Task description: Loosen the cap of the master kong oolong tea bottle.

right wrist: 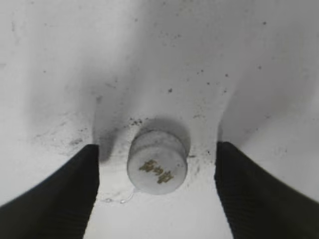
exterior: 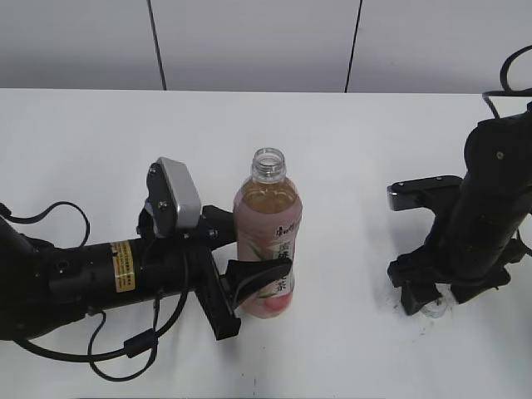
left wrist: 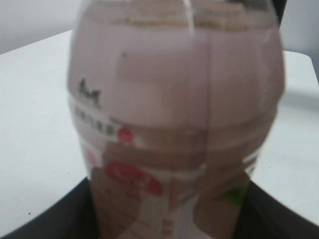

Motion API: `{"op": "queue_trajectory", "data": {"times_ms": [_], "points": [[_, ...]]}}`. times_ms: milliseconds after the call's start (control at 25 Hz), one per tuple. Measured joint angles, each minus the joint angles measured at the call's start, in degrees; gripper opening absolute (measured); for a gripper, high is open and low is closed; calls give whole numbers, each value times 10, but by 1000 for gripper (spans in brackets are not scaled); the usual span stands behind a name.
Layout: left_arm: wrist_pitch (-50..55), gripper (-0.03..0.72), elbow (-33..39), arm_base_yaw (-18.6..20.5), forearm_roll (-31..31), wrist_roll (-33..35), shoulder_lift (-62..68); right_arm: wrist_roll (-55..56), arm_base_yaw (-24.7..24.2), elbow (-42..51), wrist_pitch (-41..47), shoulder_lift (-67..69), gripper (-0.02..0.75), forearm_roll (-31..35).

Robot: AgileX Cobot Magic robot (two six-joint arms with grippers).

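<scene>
The white table [exterior: 349, 166] carries everything. The master kong oolong tea bottle [exterior: 268, 241] stands upright at the centre, neck uncapped, holding pale amber tea up to its shoulder. The left gripper [exterior: 249, 287] grasps its lower label. At right, the right gripper [right wrist: 157, 191] stands released, fingers apart around the cap [right wrist: 157, 162], which rests on the table.

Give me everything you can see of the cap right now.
The cap is off the bottle, whose neck stands open. It is a small round pale grey plastic piece with a dark logo on top, lying top-up on the speckled white table. It sits between the right gripper's open black fingers, touching neither. In the exterior view the right arm mostly hides it.
</scene>
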Motion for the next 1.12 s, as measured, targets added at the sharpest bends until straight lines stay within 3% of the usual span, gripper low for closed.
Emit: {"op": "queue_trajectory", "data": {"times_ms": [280, 760, 1120], "points": [[1, 524, 0, 1, 1, -12, 0, -6, 0, 0, -1, -14, 575, 2], [1, 533, 31, 6, 1, -15, -29, -8, 0, 0, 6, -19, 575, 3], [2, 533, 128, 73, 0, -15, -81, -9, 0, 0, 9, -19, 575, 3]]}}
